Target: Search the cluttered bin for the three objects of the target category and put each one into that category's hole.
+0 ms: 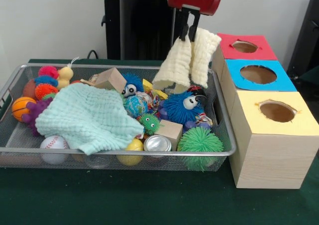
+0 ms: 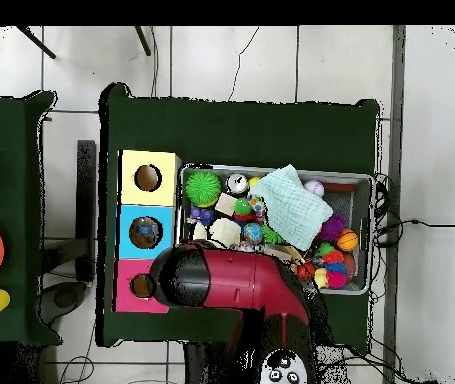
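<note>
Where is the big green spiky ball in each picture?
Front view: the green spiky ball is at the bin's near right corner, beside the yellow box.
Overhead view: the ball is at the bin's upper left corner, again beside the yellow box.
Shared landmark: the yellow box.

A pale wall [image 1: 55, 21] backs the green-covered table [image 1: 124, 205]; below lies a tiled floor [image 2: 436, 130] (light, with dark grout lines).

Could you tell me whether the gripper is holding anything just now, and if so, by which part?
The gripper holds the pale yellow cloth, pinched at its top fold, so it hangs clear above the bin.
</note>
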Controlling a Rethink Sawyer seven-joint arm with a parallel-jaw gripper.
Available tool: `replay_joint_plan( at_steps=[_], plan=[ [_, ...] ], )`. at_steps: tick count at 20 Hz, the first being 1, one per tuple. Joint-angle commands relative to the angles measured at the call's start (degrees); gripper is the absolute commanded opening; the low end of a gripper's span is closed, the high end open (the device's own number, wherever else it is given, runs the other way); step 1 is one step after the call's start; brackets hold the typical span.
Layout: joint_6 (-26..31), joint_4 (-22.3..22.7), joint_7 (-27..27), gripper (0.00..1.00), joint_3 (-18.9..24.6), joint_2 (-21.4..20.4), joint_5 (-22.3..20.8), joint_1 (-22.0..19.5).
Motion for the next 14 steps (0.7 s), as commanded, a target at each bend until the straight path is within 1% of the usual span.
replay_joint_plan(
  at_steps=[1,5,6,7,10,14],
  plan=[
    [-4.9,4.2,12.8,0.00,0.4,2.5,2.5,0.4],
    [-7.7,4.2,13.2,0.00,-0.3,3.2,1.2,2.2],
    [-7.7,3.7,12.2,0.00,-0.7,3.4,0.1,2.6],
    [-8.4,4.4,12.3,1.00,-0.9,3.4,1.1,2.9],
    [-8.4,4.5,12.5,1.00,-0.7,2.9,2.0,3.0],
    [-8.9,5.0,10.0,1.00,0.5,2.6,2.5,1.0]
  ],
)
